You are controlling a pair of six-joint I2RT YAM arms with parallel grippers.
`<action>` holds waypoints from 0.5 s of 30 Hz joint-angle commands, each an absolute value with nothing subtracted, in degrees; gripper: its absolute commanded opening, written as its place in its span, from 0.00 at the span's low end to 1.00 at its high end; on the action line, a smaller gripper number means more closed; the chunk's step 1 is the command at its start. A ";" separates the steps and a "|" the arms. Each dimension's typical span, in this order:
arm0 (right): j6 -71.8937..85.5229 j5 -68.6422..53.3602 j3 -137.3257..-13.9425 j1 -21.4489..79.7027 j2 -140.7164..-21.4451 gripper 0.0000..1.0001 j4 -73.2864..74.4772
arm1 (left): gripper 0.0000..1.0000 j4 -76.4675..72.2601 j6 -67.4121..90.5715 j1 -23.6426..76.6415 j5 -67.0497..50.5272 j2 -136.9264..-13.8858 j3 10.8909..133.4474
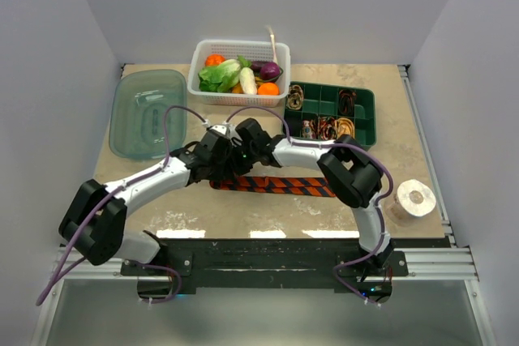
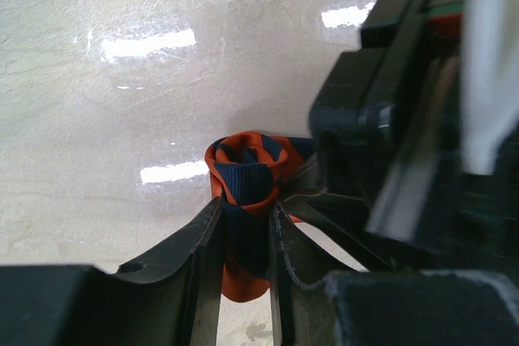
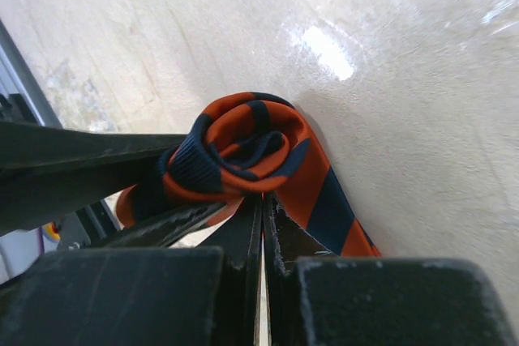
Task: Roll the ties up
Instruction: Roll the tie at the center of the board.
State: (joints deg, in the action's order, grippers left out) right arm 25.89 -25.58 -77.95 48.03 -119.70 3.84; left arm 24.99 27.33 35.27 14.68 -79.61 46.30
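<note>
An orange-red and dark-striped tie (image 1: 285,186) lies flat across the table in front of the arms, its left end wound into a small coil (image 2: 247,160). My left gripper (image 2: 246,202) is shut on that coil, one finger on each side of it. My right gripper (image 3: 263,198) comes from the opposite side; its jaws are pressed together and their tips touch the coil's (image 3: 243,147) lower edge. In the top view both grippers, left (image 1: 223,169) and right (image 1: 242,166), meet over the tie's left end and hide the coil. More coiled ties (image 1: 345,126) sit in a green tray.
The green compartment tray (image 1: 320,101) stands behind the right arm. A white basket (image 1: 203,50) of vegetables is at the back centre. A clear plastic tub (image 1: 147,111) is at the back left. A white tape roll (image 1: 413,198) lies at the right edge.
</note>
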 commanded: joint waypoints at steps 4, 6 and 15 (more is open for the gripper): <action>24.00 -25.84 -76.21 46.58 -114.52 0.00 4.04 | 0.00 28.74 30.06 37.18 20.47 -82.09 50.18; 23.56 -25.05 -74.89 45.88 -113.65 0.00 4.48 | 0.00 29.18 30.32 37.53 20.74 -82.53 50.62; 20.83 -21.36 -72.16 39.20 -110.57 0.00 7.91 | 0.00 30.85 31.64 40.60 23.02 -85.43 52.20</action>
